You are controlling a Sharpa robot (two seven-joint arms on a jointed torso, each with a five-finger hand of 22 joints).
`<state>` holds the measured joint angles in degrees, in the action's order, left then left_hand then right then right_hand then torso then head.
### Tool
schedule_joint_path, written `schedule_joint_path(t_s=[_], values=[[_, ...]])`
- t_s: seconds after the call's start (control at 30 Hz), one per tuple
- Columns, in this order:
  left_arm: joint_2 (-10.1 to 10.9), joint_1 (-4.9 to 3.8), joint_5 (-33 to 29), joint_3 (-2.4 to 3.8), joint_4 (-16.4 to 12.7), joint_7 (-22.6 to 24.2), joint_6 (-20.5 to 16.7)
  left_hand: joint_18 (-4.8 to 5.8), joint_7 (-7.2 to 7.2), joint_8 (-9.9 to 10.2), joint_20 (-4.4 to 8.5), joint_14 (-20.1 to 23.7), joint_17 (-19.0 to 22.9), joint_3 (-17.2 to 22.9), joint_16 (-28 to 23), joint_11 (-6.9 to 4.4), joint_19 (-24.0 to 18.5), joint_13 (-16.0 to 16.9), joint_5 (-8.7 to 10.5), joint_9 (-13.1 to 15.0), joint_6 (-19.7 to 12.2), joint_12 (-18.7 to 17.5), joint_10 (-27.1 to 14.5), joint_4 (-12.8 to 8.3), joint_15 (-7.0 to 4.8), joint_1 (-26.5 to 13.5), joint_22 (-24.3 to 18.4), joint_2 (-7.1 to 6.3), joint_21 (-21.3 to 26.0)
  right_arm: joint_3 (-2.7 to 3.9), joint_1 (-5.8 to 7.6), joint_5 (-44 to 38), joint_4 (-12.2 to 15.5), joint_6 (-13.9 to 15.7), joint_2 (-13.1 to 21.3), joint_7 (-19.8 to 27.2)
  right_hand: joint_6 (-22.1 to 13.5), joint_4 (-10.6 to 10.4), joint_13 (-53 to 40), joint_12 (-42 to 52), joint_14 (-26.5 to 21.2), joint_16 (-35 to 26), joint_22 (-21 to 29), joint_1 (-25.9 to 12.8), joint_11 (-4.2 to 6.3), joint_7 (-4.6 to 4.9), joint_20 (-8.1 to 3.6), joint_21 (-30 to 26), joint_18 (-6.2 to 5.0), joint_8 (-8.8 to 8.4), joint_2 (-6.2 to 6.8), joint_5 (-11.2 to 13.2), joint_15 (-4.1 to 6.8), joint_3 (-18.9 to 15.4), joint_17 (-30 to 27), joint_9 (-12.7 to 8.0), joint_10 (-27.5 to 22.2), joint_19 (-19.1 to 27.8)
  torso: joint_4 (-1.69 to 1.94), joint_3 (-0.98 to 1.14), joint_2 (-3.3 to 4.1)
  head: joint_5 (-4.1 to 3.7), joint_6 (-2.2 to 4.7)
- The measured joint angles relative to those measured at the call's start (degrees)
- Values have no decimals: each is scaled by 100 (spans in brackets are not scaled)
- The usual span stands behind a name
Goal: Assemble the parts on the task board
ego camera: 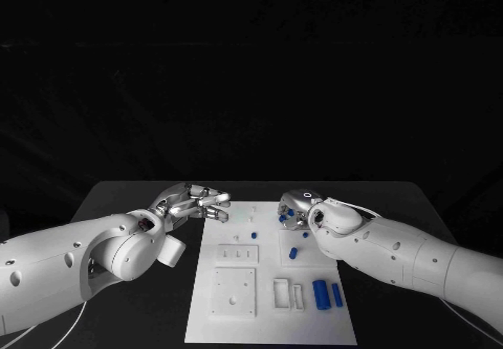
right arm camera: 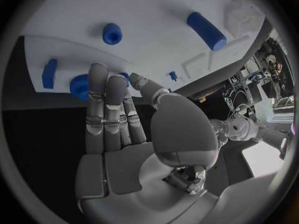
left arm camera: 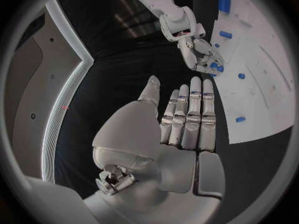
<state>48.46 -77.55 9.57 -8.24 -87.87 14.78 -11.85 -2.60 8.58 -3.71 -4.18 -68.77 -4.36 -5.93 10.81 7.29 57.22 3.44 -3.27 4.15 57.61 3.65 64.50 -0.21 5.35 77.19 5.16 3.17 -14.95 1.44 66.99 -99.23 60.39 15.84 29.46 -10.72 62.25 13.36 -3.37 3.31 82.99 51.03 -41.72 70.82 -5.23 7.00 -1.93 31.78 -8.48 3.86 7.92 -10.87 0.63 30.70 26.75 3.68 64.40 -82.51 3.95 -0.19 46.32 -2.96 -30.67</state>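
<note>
Head view: nearest on the white task board [ego camera: 270,320], two blue cylinders [ego camera: 328,295] are seen lying side by side at its right edge, their long axes running away from the robot, beside two pale slotted blocks [ego camera: 288,293]. Further up, a shorter blue peg [ego camera: 294,253] lies slightly tilted, and a small blue stud [ego camera: 254,235] stands near the middle. Beyond these, the right hand [ego camera: 296,211] is lowered over the board's far right part, where small blue parts [ego camera: 284,215] are clustered — whether one is pinched cannot be told. In the right wrist view its fingers [right arm camera: 107,109] are bent, curling toward the thumb, their tips at a blue round part [right arm camera: 79,86]. The left hand [ego camera: 195,202] is held just off the board's far left corner; in the left wrist view its fingers [left arm camera: 190,117] are extended side by side, nothing between them.

The step is judged to be a pick-up at the far cluster. It would be done well if the part were taken across its short axis — kept upright, not rolled — and the neighbouring pieces left undisturbed.
</note>
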Motion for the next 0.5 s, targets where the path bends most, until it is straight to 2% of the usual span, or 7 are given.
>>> schedule_joint_path(t_s=[0.17,0.37,0.5], values=[[-14,0,0,4,12,-6,2,0,0,0,0,0,0,0,0,0,0,0,0,0,0,0,0,0,0,0,-6,0,0,-1,0,-28,-20,-2,-9,-46,53,-18,0,0,-1,0,-83,0,23,5,0,-22,-47,0,0,128,0,161,-21,0,108,0,4,-2,21,7,7],[-22,0,0,15,19,-12,2,0,0,0,0,0,0,0,0,0,0,-1,0,0,0,0,0,0,0,0,-12,0,0,-1,0,-62,-16,-3,-10,-92,283,-64,0,0,-31,0,-187,-27,105,-58,-4,-22,-48,0,-27,244,27,348,-21,5,412,-3,-1,-1,38,26,8],[-27,0,1,19,21,-16,3,0,0,0,0,0,-1,0,0,0,0,-1,0,0,0,0,0,0,0,0,-12,0,0,-1,0,-94,10,15,-9,-121,465,-35,2,0,-16,24,-255,-3,182,-111,-62,-22,-49,-4,-61,328,77,426,-20,17,632,0,-3,4,49,27,5]])
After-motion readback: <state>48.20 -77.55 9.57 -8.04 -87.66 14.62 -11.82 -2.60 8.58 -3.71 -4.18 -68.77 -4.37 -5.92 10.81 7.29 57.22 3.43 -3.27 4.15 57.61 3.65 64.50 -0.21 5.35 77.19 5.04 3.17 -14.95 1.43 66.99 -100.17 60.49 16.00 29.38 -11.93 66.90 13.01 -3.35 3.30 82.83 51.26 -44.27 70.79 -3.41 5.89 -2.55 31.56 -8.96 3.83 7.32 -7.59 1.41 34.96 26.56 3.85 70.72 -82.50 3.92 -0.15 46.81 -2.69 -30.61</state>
